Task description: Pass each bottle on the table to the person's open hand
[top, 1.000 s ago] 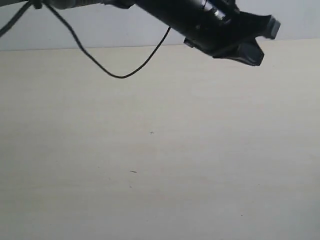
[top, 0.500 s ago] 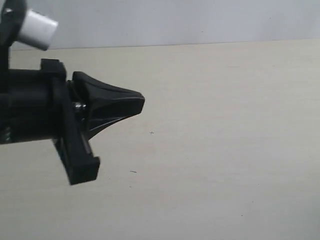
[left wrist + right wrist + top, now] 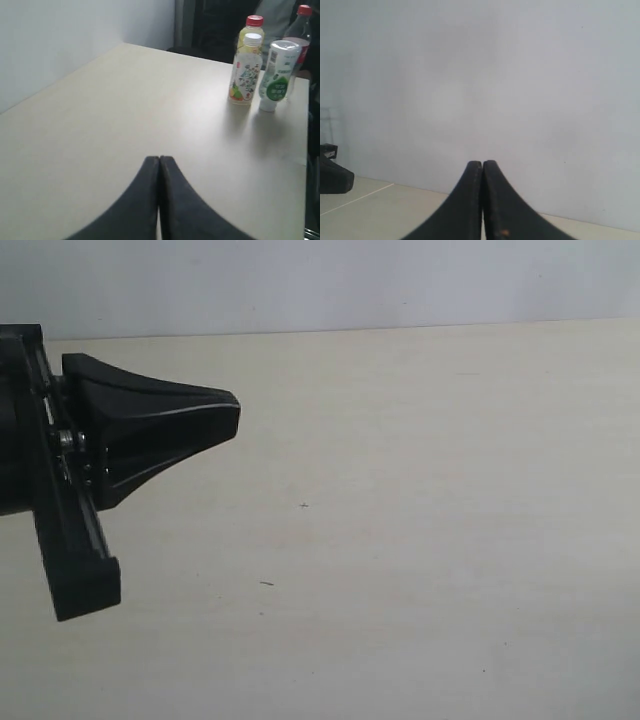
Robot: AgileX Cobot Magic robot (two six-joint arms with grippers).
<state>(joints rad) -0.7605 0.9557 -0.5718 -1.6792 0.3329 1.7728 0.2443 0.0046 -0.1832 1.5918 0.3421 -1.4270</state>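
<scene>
Four bottles stand together at the far corner of the table [image 3: 125, 125] in the left wrist view. They are a yellow one with a red cap [image 3: 254, 29], a white-capped one with a colourful label [image 3: 244, 70], a short one with a green-and-white label [image 3: 276, 76] and a clear one with a red cap [image 3: 301, 27]. My left gripper [image 3: 159, 159] is shut and empty, well short of them; it enters the exterior view from the left [image 3: 232, 418]. My right gripper [image 3: 482, 163] is shut and empty, facing a pale wall. No open hand shows.
The table's far edge meets a pale wall [image 3: 400, 280]. Dark shapes, perhaps a chair or a person, fill the space behind the bottles [image 3: 215, 25]. A black part of the other arm [image 3: 332, 177] sits at the edge of the right wrist view.
A second ago a black gripper reached across the top right of the exterior view. Now it sits at the left edge, having drawn back leftward and slightly upward over the last half second.
</scene>
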